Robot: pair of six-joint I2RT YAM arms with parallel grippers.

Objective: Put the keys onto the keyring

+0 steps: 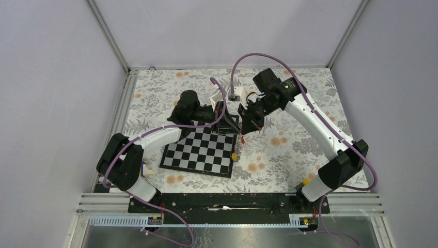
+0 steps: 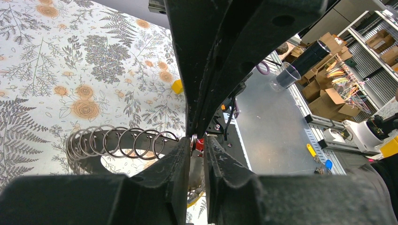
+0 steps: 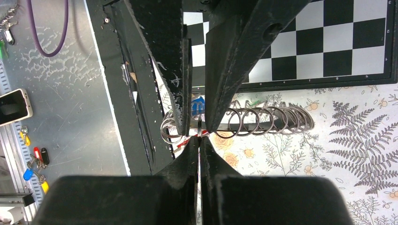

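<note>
My right gripper (image 3: pixel 199 138) is shut on a thin grey metal ring seen edge-on, which I take for the keyring (image 2: pixel 193 139). A key with a red tag (image 2: pixel 200 144) hangs from it. My left gripper (image 2: pixel 198 140) faces the right one tip to tip. Its fingers stand a narrow gap apart on either side of that ring, which lies against one finger. A blue tag (image 3: pixel 198 108) shows between the left fingers (image 3: pixel 164 56). In the top view both grippers (image 1: pixel 233 118) (image 1: pixel 247 123) meet above the far right corner of the chessboard. A yellow-tagged key (image 2: pixel 177 86) hangs from the rack.
A black rack holding a row of several wire rings (image 2: pixel 122 140) (image 3: pixel 263 119) stands just beside the fingertips. The chessboard (image 1: pixel 199 150) lies to the left of it on the flowered cloth. Metal frame rails edge the table.
</note>
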